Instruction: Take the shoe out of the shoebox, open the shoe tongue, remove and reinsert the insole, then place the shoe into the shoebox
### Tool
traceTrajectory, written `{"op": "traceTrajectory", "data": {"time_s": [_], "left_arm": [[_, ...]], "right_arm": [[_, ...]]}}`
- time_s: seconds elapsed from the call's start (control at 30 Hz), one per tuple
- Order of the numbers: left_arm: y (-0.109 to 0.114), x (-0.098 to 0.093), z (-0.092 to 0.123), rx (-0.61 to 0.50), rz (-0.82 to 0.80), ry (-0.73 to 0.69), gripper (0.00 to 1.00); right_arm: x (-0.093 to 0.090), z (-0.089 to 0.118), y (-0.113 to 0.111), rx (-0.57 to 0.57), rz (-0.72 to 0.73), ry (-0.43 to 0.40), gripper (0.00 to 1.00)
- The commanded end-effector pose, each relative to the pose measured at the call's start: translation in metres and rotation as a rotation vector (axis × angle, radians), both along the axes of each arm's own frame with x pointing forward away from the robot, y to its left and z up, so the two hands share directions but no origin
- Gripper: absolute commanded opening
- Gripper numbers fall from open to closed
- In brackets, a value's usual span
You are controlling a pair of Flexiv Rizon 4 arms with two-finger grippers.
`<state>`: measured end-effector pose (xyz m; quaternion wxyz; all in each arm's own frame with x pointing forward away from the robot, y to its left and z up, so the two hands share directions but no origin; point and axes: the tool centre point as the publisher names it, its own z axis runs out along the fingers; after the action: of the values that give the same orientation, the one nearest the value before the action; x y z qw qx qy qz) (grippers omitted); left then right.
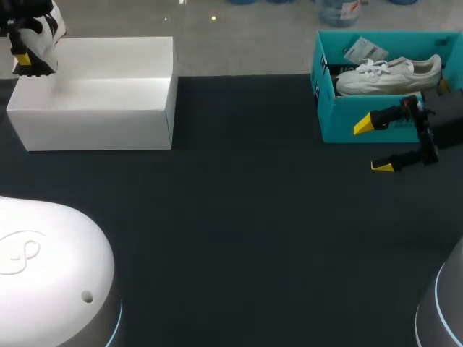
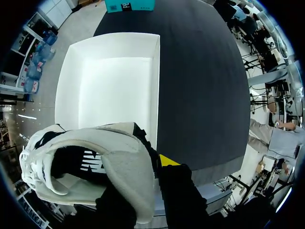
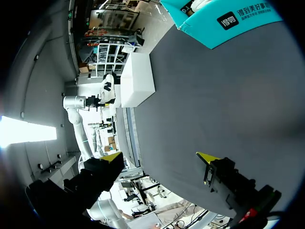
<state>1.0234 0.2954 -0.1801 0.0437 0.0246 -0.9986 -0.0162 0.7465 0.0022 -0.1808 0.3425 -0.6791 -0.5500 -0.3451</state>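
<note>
Nearest, the dark table lies bare in front of the right gripper, which hangs high over it with its yellow-tipped fingers spread wide and nothing between them. Just beyond stands a teal box with a second shoe lying inside. Farther off, across the table, the white shoebox sits open, with nothing showing inside it. Over its far left corner the left gripper is clamped on the shoe at the padded heel collar, one tip outside the wall and the other hidden. The shoe looks light, with a soft upper that gives under pressure and a stiffer sole, so the heel rim or the sole edge is likely the surest hold. The tongue and insole probably need a gentle pinch at their free edges.
</note>
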Motion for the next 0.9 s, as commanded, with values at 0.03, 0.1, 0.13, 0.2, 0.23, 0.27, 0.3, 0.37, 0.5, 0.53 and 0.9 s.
{"op": "traceTrajectory", "data": {"time_s": [0.03,0.1,0.13,0.2,0.23,0.27,0.3,0.37,0.5,0.53,0.9], "left_arm": [[0.001,-0.002,0.002,0.001,-0.001,-0.004,0.0],[-0.004,-0.011,0.002,-0.097,-0.227,0.011,0.0],[-0.003,-0.012,0.004,-0.14,-0.306,0.036,0.0],[0.002,-0.014,0.004,-0.093,-0.476,-0.006,0.0],[0.006,-0.018,0.004,-0.072,-0.628,-0.017,0.0],[0.012,-0.022,0.005,-0.084,-0.743,-0.045,0.0],[0.015,-0.02,0.008,-0.073,-0.802,0.0,0.0],[0.021,-0.019,0.013,-0.015,-0.96,0.006,0.0],[0.026,-0.012,0.022,0.044,-1.268,0.062,0.0],[0.026,-0.011,0.023,0.068,-1.333,0.07,0.0],[0.025,-0.01,0.024,0.063,-1.477,0.119,0.0]], "right_arm": [[0.0,0.0,0.001,-0.004,0.0,0.002,1.0],[0.0,0.0,0.001,-0.004,0.0,0.002,1.0],[0.0,0.0,0.001,-0.004,0.0,0.002,1.0],[0.0,0.0,0.001,-0.004,0.0,0.002,1.0],[0.0,0.0,0.001,-0.004,0.0,0.002,1.0],[0.0,0.0,0.001,-0.004,0.0,0.002,1.0],[0.0,0.0,0.001,-0.004,0.0,0.002,1.0],[0.0,0.0,0.001,-0.004,0.0,0.002,1.0],[0.0,0.0,0.001,-0.004,0.0,0.002,1.0],[0.0,0.0,0.001,-0.004,0.0,0.002,1.0],[0.0,0.0,0.001,-0.004,0.0,0.002,1.0]]}}
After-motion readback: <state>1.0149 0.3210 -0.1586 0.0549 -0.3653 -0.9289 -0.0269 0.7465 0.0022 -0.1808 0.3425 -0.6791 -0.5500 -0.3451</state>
